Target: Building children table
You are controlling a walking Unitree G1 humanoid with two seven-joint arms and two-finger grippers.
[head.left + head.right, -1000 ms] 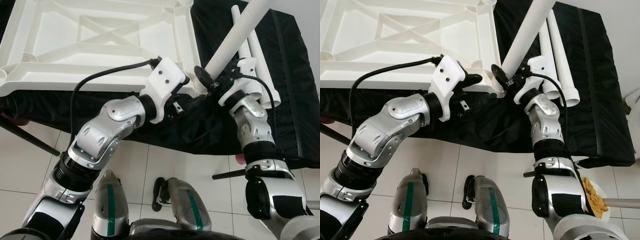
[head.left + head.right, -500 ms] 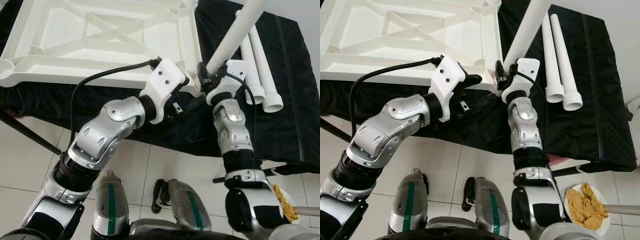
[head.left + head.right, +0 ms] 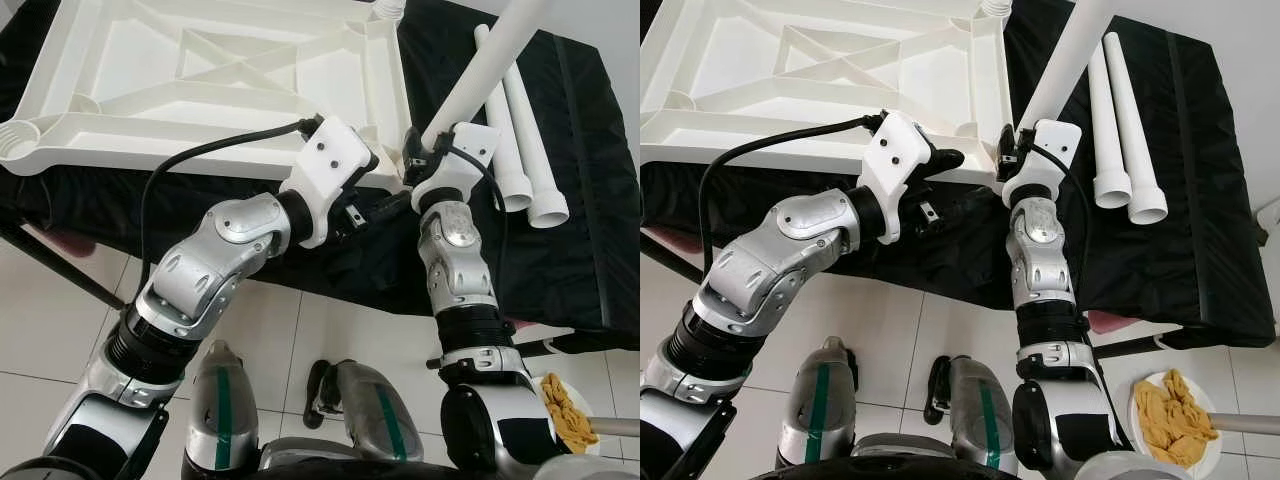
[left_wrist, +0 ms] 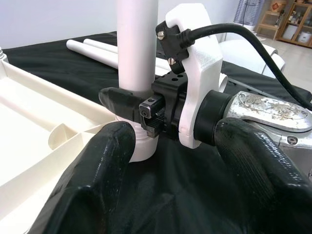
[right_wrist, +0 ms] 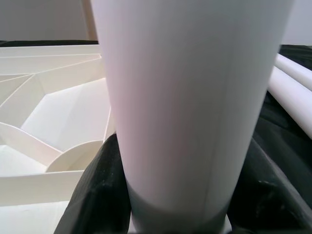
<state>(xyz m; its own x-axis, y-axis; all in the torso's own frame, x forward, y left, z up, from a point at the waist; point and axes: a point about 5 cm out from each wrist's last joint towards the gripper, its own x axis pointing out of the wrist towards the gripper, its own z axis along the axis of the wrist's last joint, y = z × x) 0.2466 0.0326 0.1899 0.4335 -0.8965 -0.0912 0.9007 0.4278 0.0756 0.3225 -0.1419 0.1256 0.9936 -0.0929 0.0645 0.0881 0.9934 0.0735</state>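
The right gripper clamps a white table leg between its fingers, the leg's lower end at the corner socket of the upturned white tabletop. The left gripper hovers just beside it, jaws spread wide.

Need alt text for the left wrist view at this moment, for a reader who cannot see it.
The right hand clamps an upright white table leg whose lower end sits at the corner of the upturned white tabletop. The left hand's black fingers spread open in the foreground; two more white legs lie behind on black cloth.
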